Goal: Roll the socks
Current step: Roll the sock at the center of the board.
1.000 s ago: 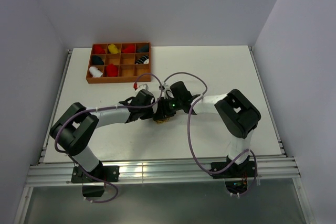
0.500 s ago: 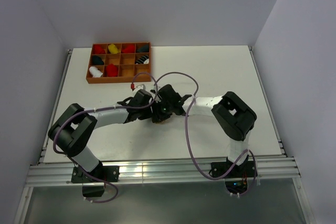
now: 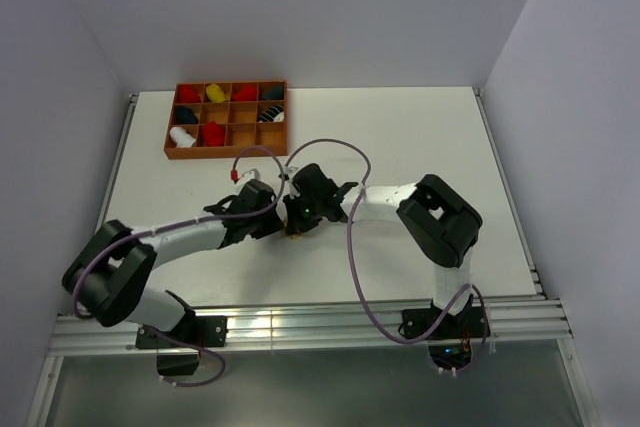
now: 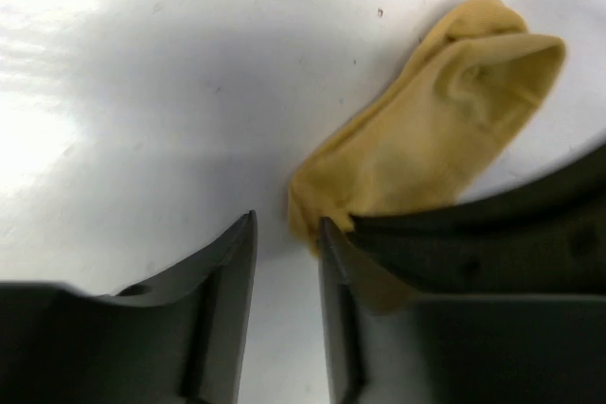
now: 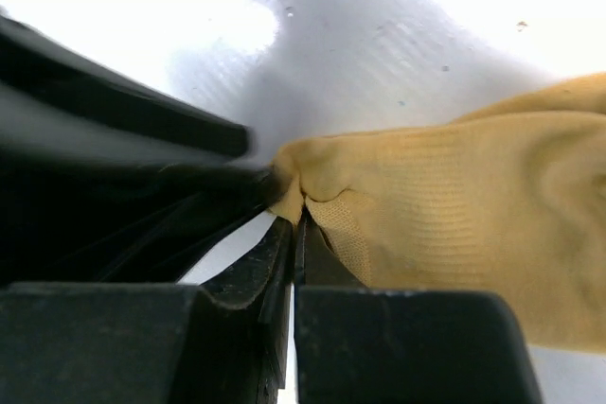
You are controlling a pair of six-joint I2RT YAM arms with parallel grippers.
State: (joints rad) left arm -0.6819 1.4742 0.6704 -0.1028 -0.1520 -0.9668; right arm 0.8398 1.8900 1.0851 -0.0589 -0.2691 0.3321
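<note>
A plain tan-yellow sock (image 4: pixel 445 130) lies flat on the white table. In the top view only a small bit of it (image 3: pixel 293 233) shows under the two wrists. My right gripper (image 5: pixel 298 224) is shut on a pinch of the sock's (image 5: pixel 454 205) near end; in the top view it (image 3: pixel 300 217) sits at mid-table. My left gripper (image 4: pixel 287 226) is open a little with only bare table between its fingers. Its right finger (image 4: pixel 333 262) touches the sock's end. In the top view it (image 3: pixel 274 219) is just left of the right gripper.
A brown wooden compartment tray (image 3: pixel 226 154) stands at the back left, holding several rolled socks in red, yellow, dark and white. Bare white table (image 3: pixel 420 137) lies around the grippers. Grey walls close in both sides, and a metal rail (image 3: pixel 300 322) runs along the near edge.
Both wrists have shifted left. The left arm has drawn back toward the lower left, and the right gripper has followed to the left with the sock end in it.
</note>
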